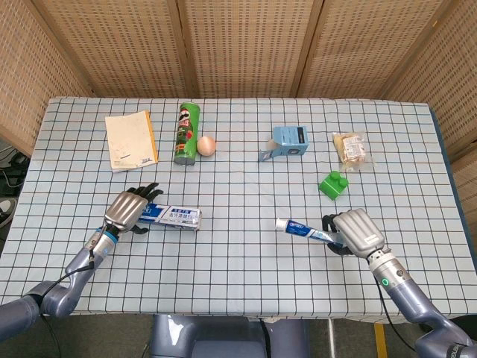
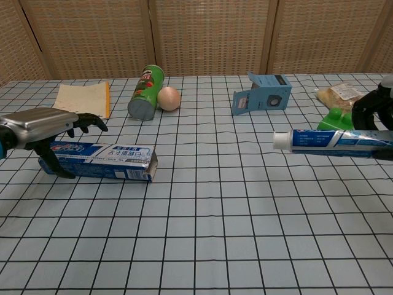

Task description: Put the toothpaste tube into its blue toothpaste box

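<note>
The toothpaste tube [image 2: 331, 140] is held clear of the worktop [image 1: 246, 253], its long axis lying level and crosswise, white cap pointing toward the robot's left, its tail end grasped in the right hand [image 1: 356, 232]. The blue toothpaste box [image 2: 101, 161] lies flat, well apart to the left, its long axis also crosswise and its open flap end facing the tube. The left hand [image 1: 128, 211] is moving in over the box's far-left end with fingers open, not yet closed around it.
</note>
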### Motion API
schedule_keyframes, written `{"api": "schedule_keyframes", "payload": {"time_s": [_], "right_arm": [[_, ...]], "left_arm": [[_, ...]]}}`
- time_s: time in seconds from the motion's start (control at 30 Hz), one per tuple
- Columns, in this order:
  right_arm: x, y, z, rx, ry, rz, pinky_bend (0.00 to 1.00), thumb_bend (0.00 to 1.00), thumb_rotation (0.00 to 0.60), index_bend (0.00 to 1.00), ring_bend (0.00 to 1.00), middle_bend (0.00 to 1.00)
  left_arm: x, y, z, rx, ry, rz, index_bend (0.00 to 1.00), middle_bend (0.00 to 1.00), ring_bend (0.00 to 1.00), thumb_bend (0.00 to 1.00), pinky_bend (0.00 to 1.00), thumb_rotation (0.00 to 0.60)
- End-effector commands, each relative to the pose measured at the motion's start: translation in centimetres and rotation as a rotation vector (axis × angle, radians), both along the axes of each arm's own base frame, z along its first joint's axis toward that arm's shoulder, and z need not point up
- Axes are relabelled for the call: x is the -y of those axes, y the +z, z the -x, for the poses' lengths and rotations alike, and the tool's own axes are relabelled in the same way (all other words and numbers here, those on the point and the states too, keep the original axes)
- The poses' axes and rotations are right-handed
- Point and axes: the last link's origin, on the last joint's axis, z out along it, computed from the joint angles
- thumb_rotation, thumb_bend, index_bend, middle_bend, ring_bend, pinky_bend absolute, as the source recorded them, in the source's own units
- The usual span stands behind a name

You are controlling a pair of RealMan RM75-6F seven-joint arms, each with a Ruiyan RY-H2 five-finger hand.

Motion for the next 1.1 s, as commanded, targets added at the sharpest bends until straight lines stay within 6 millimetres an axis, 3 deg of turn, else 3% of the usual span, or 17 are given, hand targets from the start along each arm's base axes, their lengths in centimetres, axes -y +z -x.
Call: {"api": "schedule_keyframes", "payload": {"time_s": [0.03, 0.17, 0.27, 0.57, 0.8, 1.0, 1.1], "right_arm": [[0.0, -0.1, 0.0, -0.003, -0.006, -0.002, 0.66, 0.69, 0.6, 0.67, 0.66, 0.66], [0.0, -0.2, 0.1, -0.001, -0.014, -0.003, 0.66, 0.69, 0.6, 0.67, 0.66, 0.66], [0.0, -0.1, 0.2, -0.001, -0.017, -0.001, 0.66, 0.69, 0.6, 0.67, 0.66, 0.66], [0.0, 0.6, -0.3, -0.005, -0.001, 0.017, 0.66, 0.69, 0.6, 0.67, 0.66, 0.66], [0.3, 2.4, -1.7, -0.051, 0.064, 0.075, 0.66, 0.69, 0.6, 0.67, 0.66, 0.66], [0.9, 4.5, -3.4, -0.107, 0.121, 0.132, 0.66, 0.69, 0.6, 0.67, 0.66, 0.66], [1.1, 6.0, -4.7, -0.136, 0.159, 0.167, 0.66, 0.69, 0.6, 0.67, 0.66, 0.66]], "left_arm": [[-0.5, -1.1, -0.5, -0.014, -0.009, 0.019, 0.21, 0.16, 0.25, 0.0, 0.31, 0.6], [-0.8, -1.6, -0.8, -0.012, -0.011, 0.012, 0.38, 0.37, 0.43, 0.04, 0.44, 0.6], [-0.8, -1.5, -1.0, 0.001, -0.027, -0.018, 0.51, 0.47, 0.52, 0.11, 0.51, 0.6], [-0.7, 0.0, -1.7, 0.144, 0.006, -0.062, 0.58, 0.51, 0.56, 0.14, 0.54, 0.6], [-0.1, 2.0, -2.4, 0.592, 0.144, -0.017, 0.6, 0.51, 0.56, 0.12, 0.54, 0.6], [0.2, 1.8, -3.3, 0.845, 0.203, 0.081, 0.6, 0.51, 0.56, 0.12, 0.54, 0.6], [0.3, 1.5, -4.3, 0.894, 0.174, 0.118, 0.6, 0.51, 0.56, 0.12, 0.54, 0.6]]}}
